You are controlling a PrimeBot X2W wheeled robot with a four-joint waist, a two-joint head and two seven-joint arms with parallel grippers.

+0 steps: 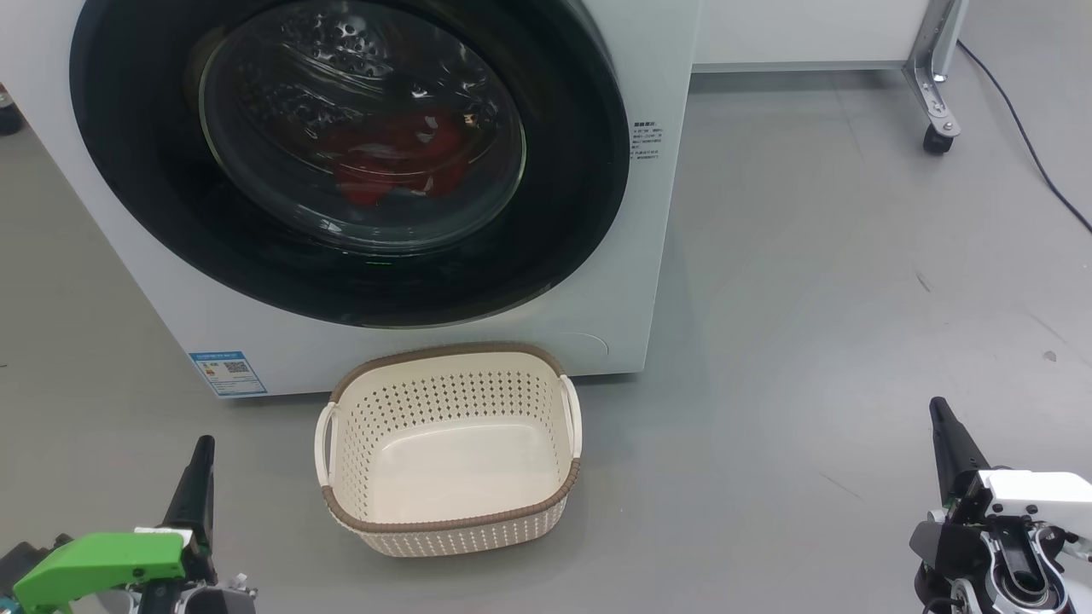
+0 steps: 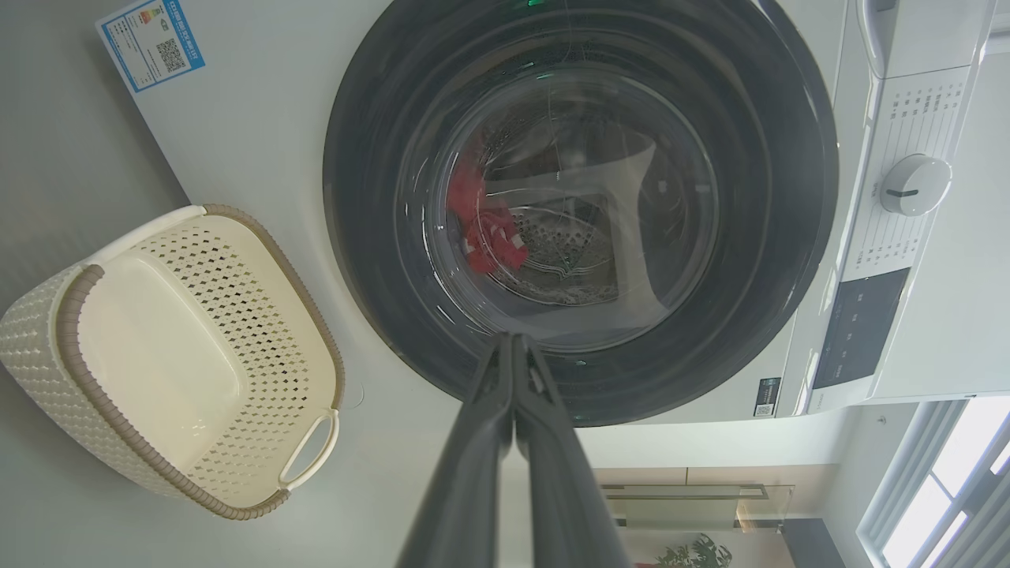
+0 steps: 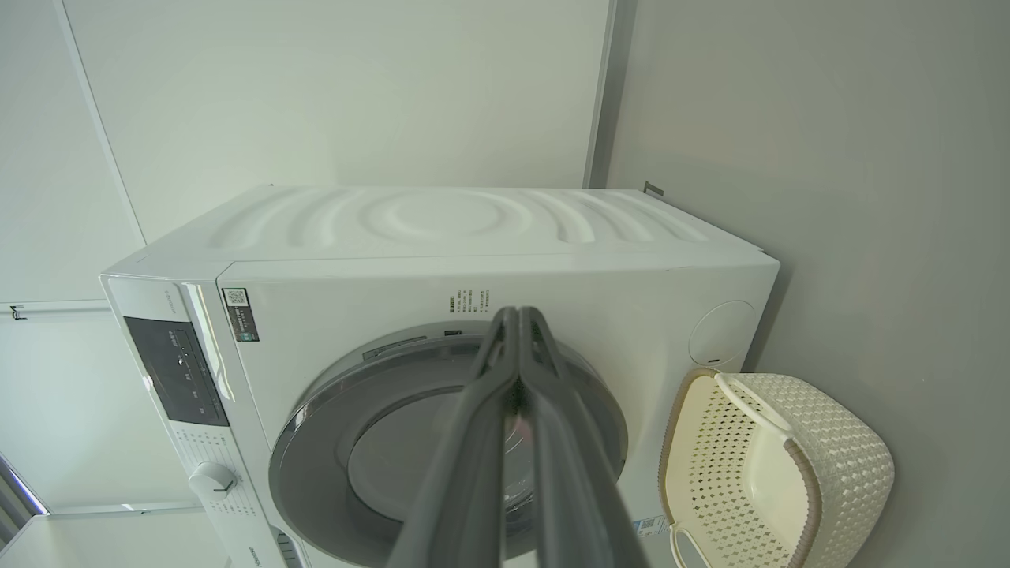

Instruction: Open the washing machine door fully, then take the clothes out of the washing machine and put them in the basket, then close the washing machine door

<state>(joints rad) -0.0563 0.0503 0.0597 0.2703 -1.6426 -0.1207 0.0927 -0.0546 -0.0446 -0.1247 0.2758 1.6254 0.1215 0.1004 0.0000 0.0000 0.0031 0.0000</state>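
With the left pincer (image 1: pixel 203 452) and right pincer (image 1: pixel 941 414) both clenched empty, the washing machine door (image 1: pixel 136 170) shut over the clothes (image 1: pixel 392 158) may, I judge, clip the basket (image 1: pixel 444 533), which sits on the floor just below it.

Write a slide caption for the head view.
Red clothes behind the closed washing machine door; empty basket on the floor in front.
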